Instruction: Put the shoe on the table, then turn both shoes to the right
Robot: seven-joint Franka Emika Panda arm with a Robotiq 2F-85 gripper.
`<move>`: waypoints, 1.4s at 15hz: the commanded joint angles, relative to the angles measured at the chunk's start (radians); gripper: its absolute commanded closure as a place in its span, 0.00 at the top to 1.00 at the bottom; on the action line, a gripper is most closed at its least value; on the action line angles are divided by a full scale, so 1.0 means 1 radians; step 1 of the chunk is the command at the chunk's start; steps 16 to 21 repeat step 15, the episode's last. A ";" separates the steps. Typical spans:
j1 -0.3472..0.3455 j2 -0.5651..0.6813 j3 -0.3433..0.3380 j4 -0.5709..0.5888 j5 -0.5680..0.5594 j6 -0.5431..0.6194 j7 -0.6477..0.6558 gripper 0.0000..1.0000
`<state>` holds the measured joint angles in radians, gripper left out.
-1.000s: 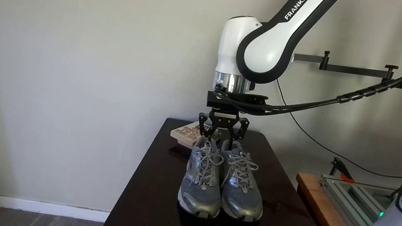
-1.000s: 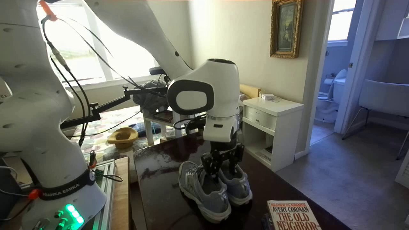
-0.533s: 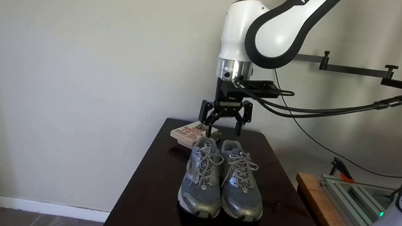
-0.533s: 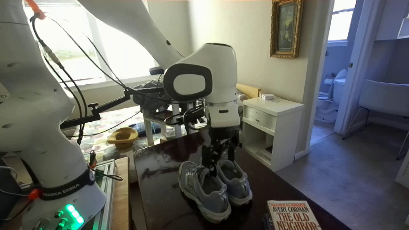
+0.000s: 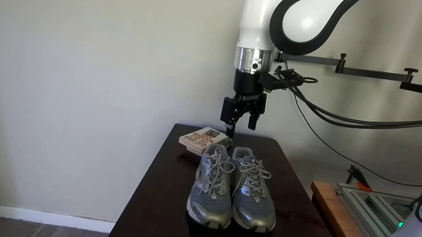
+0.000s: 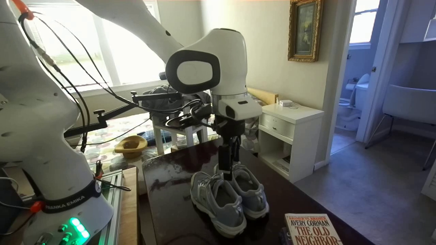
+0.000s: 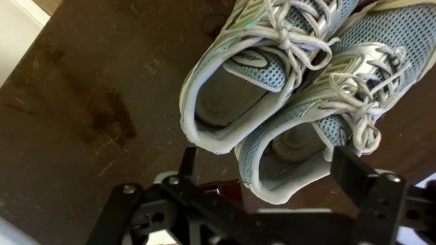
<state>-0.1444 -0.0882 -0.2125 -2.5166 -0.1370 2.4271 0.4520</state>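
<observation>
Two grey-silver running shoes stand upright side by side on the dark table (image 5: 162, 220), toes toward the camera in an exterior view. One shoe (image 5: 210, 202) is on the left there and the other shoe (image 5: 255, 208) on the right. Their heels face the viewer in an exterior view, the near shoe (image 6: 224, 212) and the far shoe (image 6: 253, 199). My gripper (image 5: 241, 129) is open and empty above their heel ends, also seen in an exterior view (image 6: 232, 166). In the wrist view, the gripper's fingers (image 7: 265, 153) are apart, over the heels of both shoes (image 7: 252, 120); toes are out of frame.
A paperback book (image 5: 203, 137) lies at the table end behind the heels; it shows in an exterior view (image 6: 313, 229). A wooden bench (image 5: 332, 214) with the robot base stands beside the table. A white nightstand (image 6: 293, 114) stands beyond the table.
My gripper has risen from the shoes' openings and turned about its upright axis. Its fingers are a little farther apart than a second ago. The shoes and book have not moved.
</observation>
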 commanded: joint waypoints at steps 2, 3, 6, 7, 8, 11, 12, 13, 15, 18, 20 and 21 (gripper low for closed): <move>-0.011 -0.087 0.019 -0.043 0.014 -0.041 -0.262 1.00; -0.008 -0.095 0.020 -0.044 0.018 -0.051 -0.318 1.00; 0.007 -0.118 0.026 -0.043 0.039 -0.105 -0.473 1.00; 0.009 -0.122 0.029 -0.041 0.040 -0.121 -0.502 1.00; 0.011 -0.127 0.032 -0.037 0.045 -0.145 -0.528 1.00; 0.013 -0.141 0.042 -0.038 0.036 -0.180 -0.567 1.00; 0.012 -0.144 0.045 -0.041 0.026 -0.169 -0.561 1.00; 0.004 -0.105 0.045 -0.020 0.018 -0.154 -0.535 1.00; 0.006 -0.109 0.048 -0.020 0.018 -0.154 -0.539 1.00; 0.006 -0.109 0.048 -0.020 0.018 -0.154 -0.539 1.00; 0.006 -0.109 0.048 -0.020 0.018 -0.154 -0.539 1.00; 0.006 -0.109 0.048 -0.020 0.018 -0.154 -0.539 1.00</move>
